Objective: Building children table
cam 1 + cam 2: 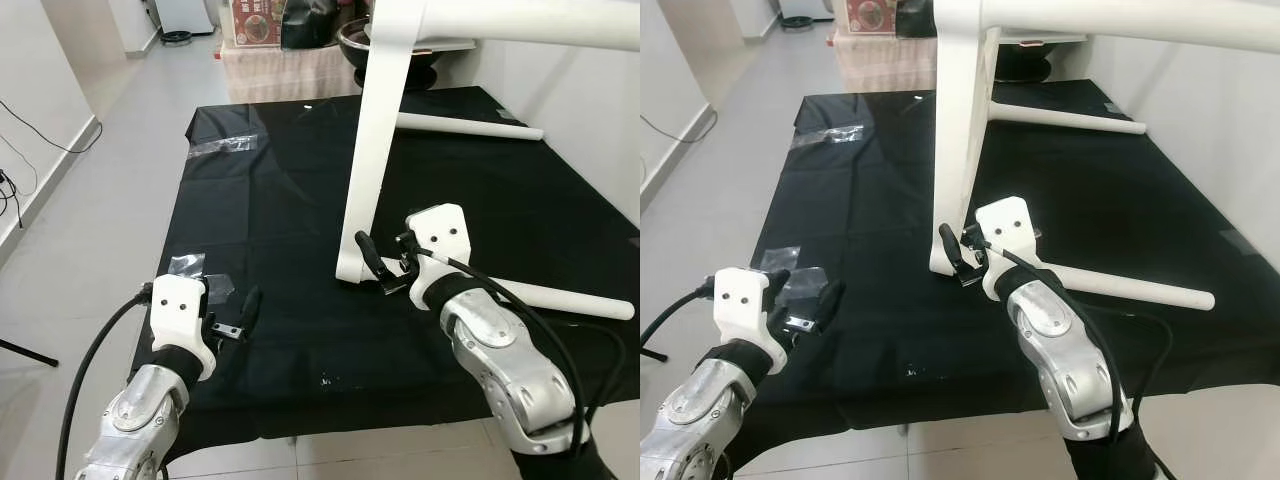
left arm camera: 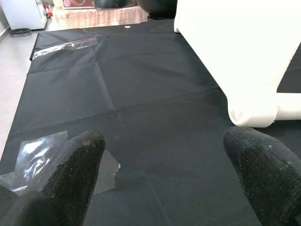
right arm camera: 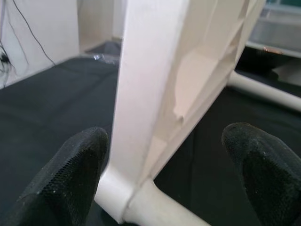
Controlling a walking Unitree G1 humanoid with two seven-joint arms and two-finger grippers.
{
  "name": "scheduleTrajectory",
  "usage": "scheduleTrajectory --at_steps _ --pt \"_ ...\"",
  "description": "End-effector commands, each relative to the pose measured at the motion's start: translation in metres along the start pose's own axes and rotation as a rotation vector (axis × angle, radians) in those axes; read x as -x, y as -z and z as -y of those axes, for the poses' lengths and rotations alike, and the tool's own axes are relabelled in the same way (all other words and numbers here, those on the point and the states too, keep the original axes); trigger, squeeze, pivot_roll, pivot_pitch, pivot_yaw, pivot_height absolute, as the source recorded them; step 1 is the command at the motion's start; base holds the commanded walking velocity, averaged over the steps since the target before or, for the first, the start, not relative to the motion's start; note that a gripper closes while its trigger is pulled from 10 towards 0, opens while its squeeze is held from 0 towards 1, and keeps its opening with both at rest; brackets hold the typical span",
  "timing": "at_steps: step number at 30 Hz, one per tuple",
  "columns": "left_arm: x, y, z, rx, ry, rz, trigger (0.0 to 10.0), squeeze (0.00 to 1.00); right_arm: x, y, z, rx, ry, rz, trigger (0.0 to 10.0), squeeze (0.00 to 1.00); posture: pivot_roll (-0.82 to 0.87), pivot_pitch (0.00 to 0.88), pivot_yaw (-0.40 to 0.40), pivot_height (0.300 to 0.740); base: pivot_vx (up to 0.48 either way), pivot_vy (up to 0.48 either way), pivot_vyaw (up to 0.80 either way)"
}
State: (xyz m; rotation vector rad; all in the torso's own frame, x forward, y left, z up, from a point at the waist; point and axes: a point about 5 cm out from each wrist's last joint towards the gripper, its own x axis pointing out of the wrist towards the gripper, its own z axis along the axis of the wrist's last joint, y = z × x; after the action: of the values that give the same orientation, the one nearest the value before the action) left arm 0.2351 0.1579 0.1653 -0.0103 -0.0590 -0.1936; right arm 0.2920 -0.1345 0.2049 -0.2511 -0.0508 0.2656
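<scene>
Two hands stood open over the black sheet (image 1: 270, 200): the right hand (image 1: 385, 262) flanked the white table frame's (image 1: 372, 150) foot mid-sheet, the left hand (image 1: 232, 318) hovered near the front-left corner.

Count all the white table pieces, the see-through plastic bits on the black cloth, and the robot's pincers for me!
White table pieces: 3 (the big table frame, a far leg tube, a near leg tube)
Clear plastic scraps: at least 3 (two near scraps, far scrap)
Pincers: 2 (left pincer, right pincer)
Total: at least 8
</scene>
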Motion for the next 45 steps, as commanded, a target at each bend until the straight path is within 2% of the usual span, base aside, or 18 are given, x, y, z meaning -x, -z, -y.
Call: scheduleTrajectory --at_steps 1,5,7,10,11,12,13,15,16,18,19,21,24,26,28,34,38,45 --pt "0.001 0.005 0.0 0.0 -0.011 -0.014 10.0 0.0 -0.001 0.004 0.001 0.001 0.007 -0.028 10.0 0.0 -0.02 0.096 -0.017 0.74 0.0 0.0 0.0" --pt "0.001 0.006 0.002 -0.007 0.0 -0.017 10.0 0.0 -0.002 0.009 -0.004 0.027 -0.05 -0.065 10.0 0.0 -0.02 0.098 -0.016 0.74 0.0 0.0 0.0" --pt "0.001 0.007 0.004 -0.016 0.024 -0.021 10.0 0.0 -0.003 0.014 -0.014 0.091 -0.164 -0.084 10.0 0.0 -0.02 0.1 -0.015 0.74 0.0 0.0 0.0" --pt "0.001 0.007 0.005 -0.02 0.032 -0.022 10.0 0.0 -0.003 0.014 -0.017 0.117 -0.216 -0.084 10.0 0.0 -0.02 0.103 -0.014 0.74 0.0 0.0 0.0" --pt "0.001 0.007 0.005 -0.029 0.047 -0.027 10.0 0.0 -0.004 0.013 -0.022 0.162 -0.307 -0.067 10.0 0.0 -0.01 0.104 -0.014 0.74 0.0 0.0 0.0" --pt "0.001 0.007 0.005 -0.029 0.047 -0.027 10.0 0.0 -0.004 0.013 -0.022 0.162 -0.307 -0.067 10.0 0.0 -0.01 0.104 -0.014 0.74 0.0 0.0 0.0" --pt "0.002 0.009 0.006 -0.024 0.088 -0.044 10.0 0.0 -0.005 0.015 -0.023 0.191 -0.392 -0.074 10.0 0.0 -0.01 0.107 -0.012 0.74 0.0 0.0 0.0" --pt "0.008 0.015 0.014 -0.029 0.217 -0.109 10.0 0.0 -0.012 0.019 -0.016 0.291 -0.494 -0.089 10.0 0.0 -0.01 0.112 -0.016 0.74 0.0 0.0 0.0" --pt "0.008 0.015 0.014 -0.029 0.217 -0.109 10.0 0.0 -0.012 0.019 -0.016 0.291 -0.494 -0.089 10.0 0.0 -0.01 0.112 -0.016 0.74 0.0 0.0 0.0" --pt "0.02 0.019 0.024 -0.037 0.362 -0.163 10.0 0.0 -0.026 0.022 -0.003 0.333 -0.477 -0.128 10.0 0.0 0.0 0.116 -0.022 0.74 0.0 0.0 0.0" --pt "0.02 0.019 0.024 -0.037 0.362 -0.163 10.0 0.0 -0.026 0.022 -0.003 0.333 -0.477 -0.128 10.0 0.0 0.0 0.116 -0.022 0.74 0.0 0.0 0.0" --pt "0.033 0.022 0.03 -0.011 0.408 -0.204 10.0 0.0 -0.045 0.021 0.012 0.349 -0.452 -0.169 10.0 0.0 0.02 0.133 -0.03 0.74 0.0 0.0 0.0" --pt "0.04 0.023 0.031 -0.003 0.382 -0.214 10.0 0.0 -0.056 0.017 0.02 0.329 -0.467 -0.195 10.0 0.0 0.03 0.15 -0.038 0.74 0.0 0.0 0.0" --pt "0.044 0.023 0.027 -0.007 0.296 -0.2 10.0 0.0 -0.066 0.016 0.021 0.307 -0.519 -0.227 10.0 0.0 0.05 0.171 -0.05 0.74 0.0 0.0 0.0" --pt "0.045 0.023 0.026 -0.009 0.268 -0.195 10.0 0.0 -0.068 0.015 0.022 0.305 -0.533 -0.236 10.0 0.0 0.05 0.171 -0.05 0.74 0.0 0.0 0.0" --pt "0.057 0.017 0.024 -0.023 0.218 -0.194 10.0 0.0 -0.083 0.002 0.041 0.399 -0.618 -0.284 10.0 0.0 0.08 0.22 -0.074 0.74 0.0 0.0 0.0" --pt "0.06 0.015 0.023 -0.026 0.216 -0.198 10.0 0.0 -0.085 -0.002 0.041 0.419 -0.682 -0.293 10.0 0.0 0.08 0.226 -0.076 0.74 0.0 0.0 0.0" --pt "0.053 -0.001 0.017 -0.051 0.177 -0.132 10.0 0.0 -0.09 0.01 0.024 0.501 -0.818 -0.394 10.0 0.0 0.08 0.23 -0.084 0.74 0.0 0.0 0.0"
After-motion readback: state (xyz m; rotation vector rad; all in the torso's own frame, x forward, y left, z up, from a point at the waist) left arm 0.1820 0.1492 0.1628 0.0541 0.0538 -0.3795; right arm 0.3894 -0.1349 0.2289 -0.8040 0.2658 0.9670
